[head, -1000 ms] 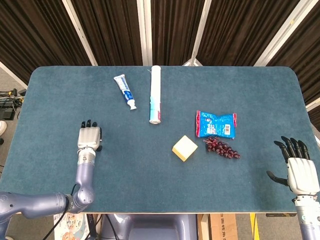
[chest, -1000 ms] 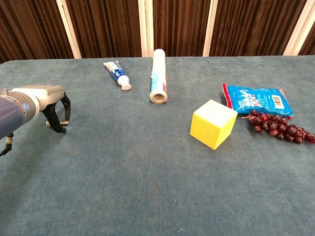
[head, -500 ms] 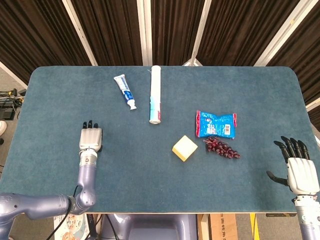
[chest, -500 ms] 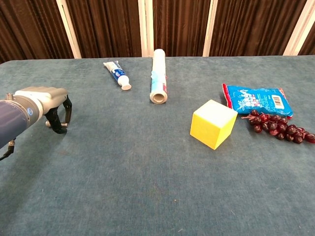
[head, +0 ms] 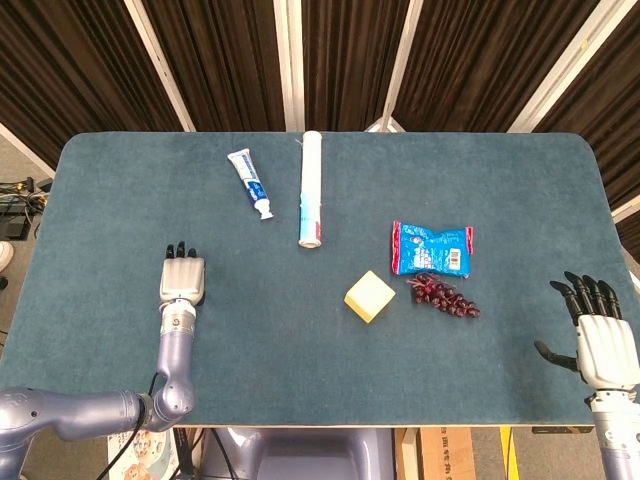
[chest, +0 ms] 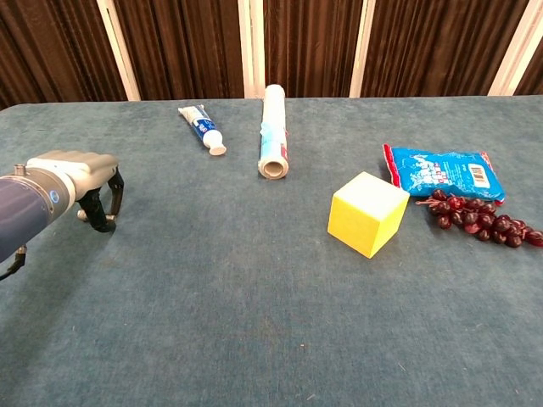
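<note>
My left hand [head: 182, 279] is palm down over the left part of the blue table [head: 500, 180], its fingers bent down toward the cloth, and it has a small tan cylinder between its fingers. In the chest view the left hand [chest: 83, 180] shows at the left edge. The nearest other thing to it is a toothpaste tube [head: 250, 182] [chest: 200, 127], well beyond it. My right hand [head: 603, 340] hovers at the table's near right corner with its fingers spread and empty; the chest view does not show it. A bunch of dark grapes [head: 444, 296] [chest: 479, 217] lies to its left.
A white roll [head: 311, 188] [chest: 273, 130] lies lengthwise at the back middle. A yellow cube [head: 369, 296] [chest: 368, 213] sits near the centre, and a blue snack bag [head: 432, 249] [chest: 443, 172] lies behind the grapes. Dark curtains hang behind the table.
My left hand has drifted slightly toward the table's near edge and a little to the right. The right hand and all the objects stayed put.
</note>
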